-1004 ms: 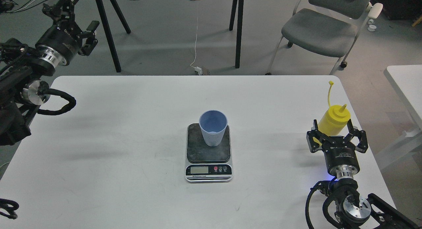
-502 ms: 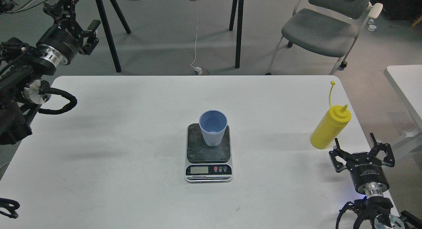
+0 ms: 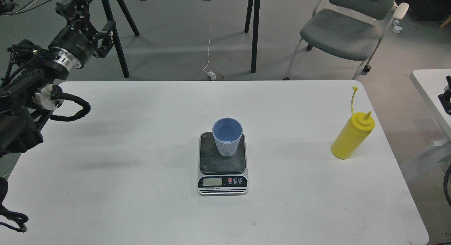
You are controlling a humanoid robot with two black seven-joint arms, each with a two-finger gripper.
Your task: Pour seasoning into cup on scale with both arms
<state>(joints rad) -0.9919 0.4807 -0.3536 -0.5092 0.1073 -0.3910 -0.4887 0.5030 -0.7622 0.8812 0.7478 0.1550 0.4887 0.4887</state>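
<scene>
Seasoning bottle (image 3: 353, 135) upright near right table edge, ungripped. Cup (image 3: 227, 136) sits on scale (image 3: 222, 163). My left gripper (image 3: 92, 18) raised far left, fingers spread, empty. Right gripper barely visible; state unclear. Risk: clumsy approach tips tall bottle off edge.

A light blue ribbed cup (image 3: 227, 136) is seen standing upright on the dark plate of a small scale (image 3: 222, 163), whose silver front carries an LCD and red buttons. A yellow squeeze bottle of seasoning (image 3: 351, 136) is set upright near the desk's right edge, nozzle uncapped, its cap strap raised
</scene>
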